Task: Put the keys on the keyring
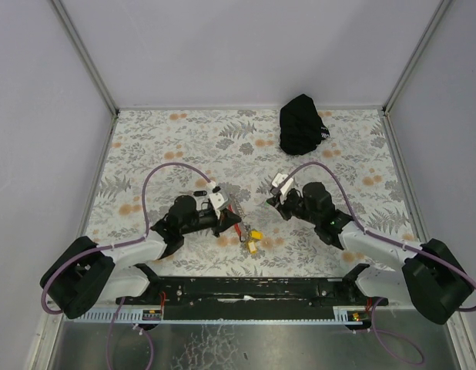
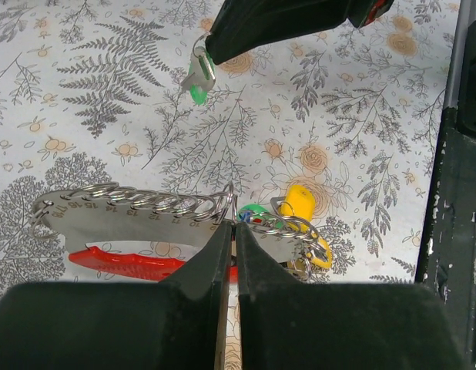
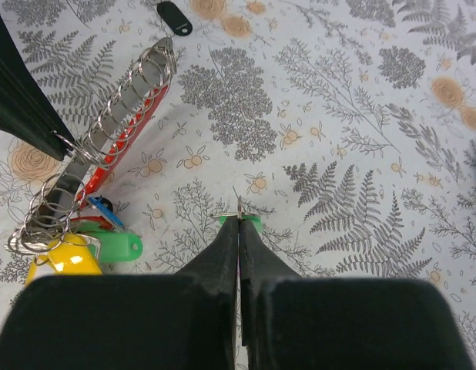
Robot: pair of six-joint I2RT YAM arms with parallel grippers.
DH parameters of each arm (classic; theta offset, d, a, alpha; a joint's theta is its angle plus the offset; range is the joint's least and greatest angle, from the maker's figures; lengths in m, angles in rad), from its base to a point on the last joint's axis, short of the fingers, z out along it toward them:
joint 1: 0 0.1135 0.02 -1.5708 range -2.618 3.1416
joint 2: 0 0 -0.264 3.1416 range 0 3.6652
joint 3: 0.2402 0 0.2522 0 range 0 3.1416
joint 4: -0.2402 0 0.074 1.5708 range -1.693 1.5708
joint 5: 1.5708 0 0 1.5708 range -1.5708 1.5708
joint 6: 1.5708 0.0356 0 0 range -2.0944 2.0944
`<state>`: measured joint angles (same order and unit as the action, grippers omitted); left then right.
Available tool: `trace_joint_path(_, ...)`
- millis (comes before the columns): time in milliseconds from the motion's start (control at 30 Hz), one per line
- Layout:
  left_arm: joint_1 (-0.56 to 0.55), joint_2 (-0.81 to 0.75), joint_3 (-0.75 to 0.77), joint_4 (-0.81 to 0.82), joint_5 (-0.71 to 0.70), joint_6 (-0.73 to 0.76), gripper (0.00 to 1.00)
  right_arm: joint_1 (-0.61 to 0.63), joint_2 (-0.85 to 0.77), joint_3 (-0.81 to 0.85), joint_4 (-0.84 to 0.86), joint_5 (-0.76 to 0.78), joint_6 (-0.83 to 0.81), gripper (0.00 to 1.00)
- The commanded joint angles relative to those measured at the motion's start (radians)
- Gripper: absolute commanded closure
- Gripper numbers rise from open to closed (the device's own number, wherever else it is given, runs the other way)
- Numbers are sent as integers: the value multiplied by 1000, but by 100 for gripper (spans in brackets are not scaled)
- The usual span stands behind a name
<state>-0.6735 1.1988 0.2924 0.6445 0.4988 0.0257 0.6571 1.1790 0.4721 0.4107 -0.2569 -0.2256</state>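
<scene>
Jaws of the left claw (image 2: 232, 225) were pressed together on the keyring (image 2: 222, 206), pinching a silvery ring right at the tips. From that pinch a chain (image 2: 145, 202) of linked rings ran off to the claw's left over a flat metal strip. A red strap (image 2: 130, 264) curved along the near side of the chain, close under the claw. Just right of the tips lay a yellow tag (image 2: 303, 204), and between it and the tips showed a bit of a green tag (image 2: 253, 210). The blue key (image 3: 105, 208) lay tucked under the chain beside these; whether it was threaded on the ring could not be told.

Ahead of the left claw, near but not touching it, the right claw (image 3: 239, 220) had its jaws together too. They were clamped on the green key (image 2: 198, 91), which stuck out past the tips with its small wire loop. The keyring bunch was off to this claw's left, held up above the flowered table (image 3: 361, 116) by the left claw. Farther ahead and to the left lay a small black oblong piece (image 3: 174, 17), apart from everything else. Well beyond the right claw, at the far edge of the table, sat a black cloth bundle (image 1: 303, 123).
</scene>
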Motion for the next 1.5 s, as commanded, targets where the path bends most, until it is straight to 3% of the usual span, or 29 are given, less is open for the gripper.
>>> trace_joint_path(0,-5,-12,52,-10,49,83,100,-7,-44,-33,180,-29,24,100)
trace_joint_path(133,-5,-27,61,-46,68,125,100,-7,-79,-55,210,-22,47,100)
trace_joint_path(433,-3,-19,67,-46,126,177,100,-7,-61,-166,474,-96,99,100)
trace_joint_path(733,-3,-15,54,-18,162,196,100,-7,-174,-100,137,-301,-88,100)
trace_joint_path(1033,-9,20,48,9,213,233,100,-3,-123,-62,70,-472,-123,100)
trace_joint_path(1467,-86,81,48,55,107,273,100,25,-28,-66,70,-466,-111,100)
